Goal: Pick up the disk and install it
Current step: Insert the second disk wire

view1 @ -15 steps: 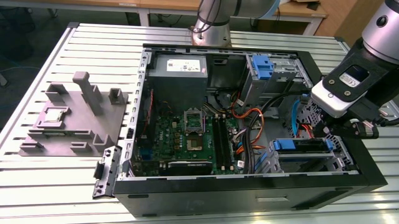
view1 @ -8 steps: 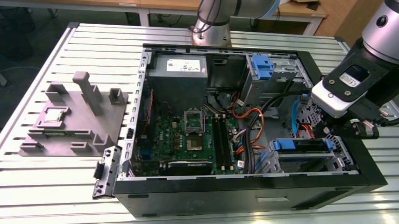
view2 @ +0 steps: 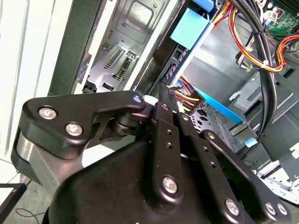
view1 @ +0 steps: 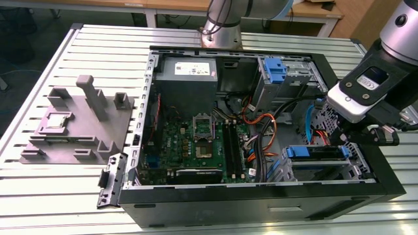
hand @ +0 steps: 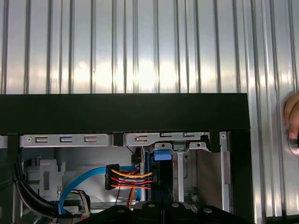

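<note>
- Can see the gripper [view1: 345, 141] at about the level of the computer case's top rim, by the case wall on the exterior view's right.
- Clenched shut, but cannot tell if holding anything.
- Just beside the gripper, toward the middle of the case: the disk [view1: 316, 152], standing on edge in a drive slot with its blue frame facing up, near the case corner closest to the exterior camera.
- Looks like the install step, not the pick-up step, since the disk seems to sit in its slot already. Hard to say if pushed all the way in.
- Close by: a bunch of orange and red cables [view1: 265, 132], plus a thin blue cable [hand: 88, 179] in the first wrist view.
- Any next move calls for slow, straight motion. Little room between the slot, the case wall and the cables, so easy to snag one.
- Further off, at the far side of the case: a bare blue bracket [view1: 274, 68] in another slot.
- Under it all: the bench [view1: 65, 196], with a grey holder block [view1: 78, 122] near its edge on the exterior view's left.
- At the edge of the first wrist view: a person's hand [hand: 292, 121] resting on the bench.
</note>
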Tool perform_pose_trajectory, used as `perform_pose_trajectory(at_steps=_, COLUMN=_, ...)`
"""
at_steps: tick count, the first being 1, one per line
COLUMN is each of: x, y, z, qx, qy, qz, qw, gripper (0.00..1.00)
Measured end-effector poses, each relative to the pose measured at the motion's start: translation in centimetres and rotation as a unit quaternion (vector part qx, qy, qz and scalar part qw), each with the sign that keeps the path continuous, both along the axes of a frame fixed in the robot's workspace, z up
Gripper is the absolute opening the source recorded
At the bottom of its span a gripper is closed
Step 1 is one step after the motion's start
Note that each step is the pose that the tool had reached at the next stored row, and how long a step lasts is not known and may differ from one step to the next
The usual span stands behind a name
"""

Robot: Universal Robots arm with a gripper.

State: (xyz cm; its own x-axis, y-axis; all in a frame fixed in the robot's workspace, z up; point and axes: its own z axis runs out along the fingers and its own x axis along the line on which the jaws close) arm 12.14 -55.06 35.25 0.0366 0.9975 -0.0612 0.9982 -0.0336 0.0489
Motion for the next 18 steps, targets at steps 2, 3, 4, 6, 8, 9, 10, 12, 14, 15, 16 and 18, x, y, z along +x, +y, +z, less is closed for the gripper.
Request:
perform_pose_trajectory(at_steps=2, x=0.00, y=0.00, z=0.04, qx=-0.0001, qy=0.0000, qz=0.000, qw=1.0000, gripper=0.10)
perform_pose_trajectory(at_steps=3, x=0.00, y=0.00, z=0.05, qx=0.0000, qy=0.0000, qz=0.000, qw=1.0000, gripper=0.10)
perform_pose_trajectory(at_steps=4, x=0.00, y=0.00, z=0.09, qx=-0.0032, qy=0.0000, qz=0.000, qw=1.0000, gripper=0.10)
perform_pose_trajectory(at_steps=6, x=0.00, y=0.00, z=0.09, qx=-0.0053, qy=0.0000, qz=0.000, qw=1.0000, gripper=0.10)
perform_pose_trajectory(at_steps=8, x=0.00, y=0.00, z=0.09, qx=-0.0053, qy=0.0000, qz=0.000, qw=1.0000, gripper=0.10)
perform_pose_trajectory(at_steps=9, x=0.00, y=0.00, z=0.09, qx=-0.0053, qy=0.0000, qz=0.000, qw=1.0000, gripper=0.10)
perform_pose_trajectory(at_steps=10, x=0.00, y=0.00, z=0.09, qx=-0.0053, qy=0.0000, qz=0.000, qw=1.0000, gripper=0.10)
perform_pose_trajectory(at_steps=12, x=0.00, y=0.00, z=0.09, qx=-0.0054, qy=0.0000, qz=0.000, qw=1.0000, gripper=0.10)
perform_pose_trajectory(at_steps=14, x=0.00, y=0.00, z=0.09, qx=-0.0054, qy=0.0000, qz=0.000, qw=1.0000, gripper=0.10)
perform_pose_trajectory(at_steps=15, x=0.00, y=0.00, z=0.13, qx=-0.0054, qy=0.0000, qz=0.000, qw=1.0000, gripper=0.10)
perform_pose_trajectory(at_steps=16, x=0.00, y=0.00, z=0.21, qx=-0.0055, qy=0.0000, qz=0.000, qw=1.0000, gripper=0.10)
perform_pose_trajectory(at_steps=18, x=0.00, y=0.00, z=0.42, qx=-0.0054, qy=0.0000, qz=0.000, qw=1.0000, gripper=0.10)
